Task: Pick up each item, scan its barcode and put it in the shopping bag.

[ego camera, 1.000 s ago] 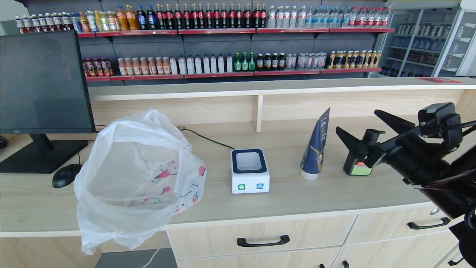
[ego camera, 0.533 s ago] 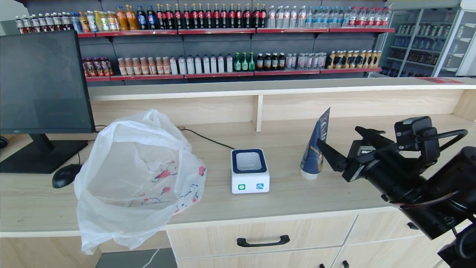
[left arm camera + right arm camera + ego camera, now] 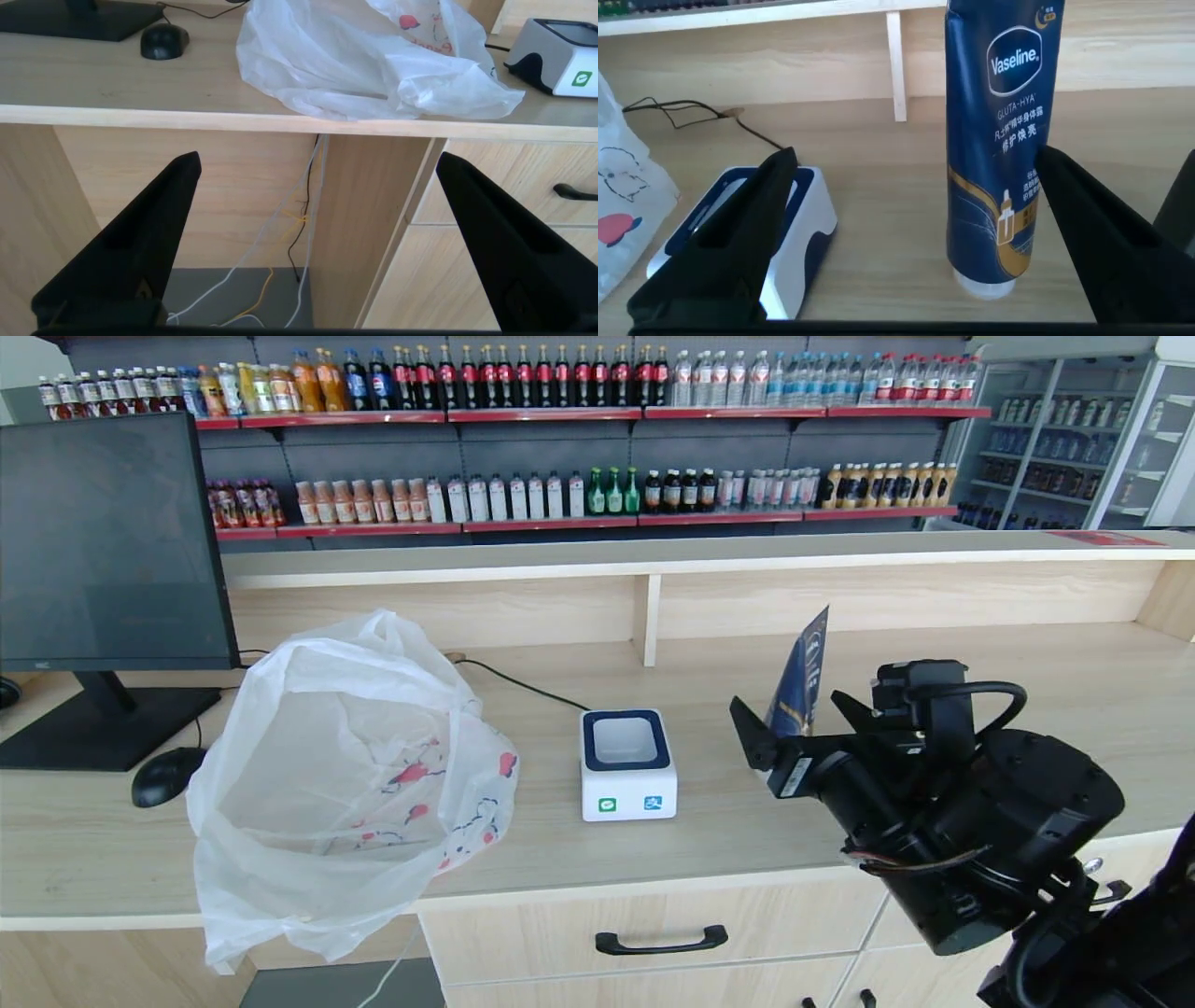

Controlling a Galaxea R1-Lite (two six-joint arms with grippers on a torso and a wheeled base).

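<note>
The tube (image 3: 805, 663) stands cap-down on the counter (image 3: 709, 845), just right of the scanner (image 3: 627, 765). The right gripper (image 3: 786, 702) hangs just in front of it, fingers spread wide and holding nothing. The bag (image 3: 345, 775) sits open left of the scanner. The left gripper (image 3: 318, 168), also spread and holding nothing, is just in front of the counter, about level with its top.

the dark blue tube (image 3: 999, 140) bears a white brand word near its top, smaller white lines under it and gold print lower down. left of it, i see one green and one blue badge on the near face of the scanner (image 3: 627, 775).
</note>
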